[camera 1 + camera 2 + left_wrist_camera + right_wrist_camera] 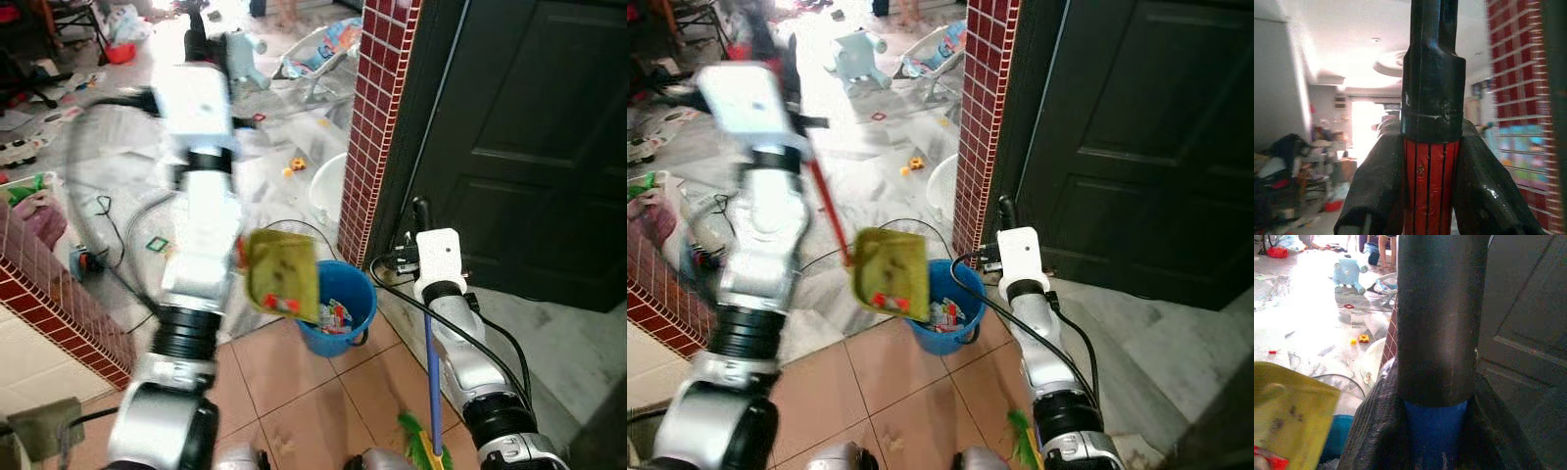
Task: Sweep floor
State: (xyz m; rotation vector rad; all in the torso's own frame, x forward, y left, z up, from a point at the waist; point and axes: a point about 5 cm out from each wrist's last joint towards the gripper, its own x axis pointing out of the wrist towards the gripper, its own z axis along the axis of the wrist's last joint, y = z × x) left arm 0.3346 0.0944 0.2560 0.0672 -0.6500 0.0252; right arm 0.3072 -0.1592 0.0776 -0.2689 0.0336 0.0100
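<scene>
Right now the left gripper is closed around the red handle of a yellow dustpan, arm raised high, so the pan hangs tilted over the left rim of the blue bucket beside the red brick pillar. A few red scraps cling to the pan's lower edge, and the bucket already holds some rubbish. The right gripper is clamped on the blue broom handle, held upright by the dark door, with the green bristles low near the robot's feet.

The step in hand looks like emptying the pan, and doing it well probably means getting the pan's lip squarely over the bucket mouth before tipping further; as it hangs, part of the pan seems to sit over the floor to the left of the bucket, so scraps could drop short. A steady, steeper tilt would likely serve better than a shake, since the arm is blurred and the pan swings freely on its long handle. Keeping the broom still and clear of the bucket avoids knocking it. A black cable lies behind the bucket, worth minding.
</scene>
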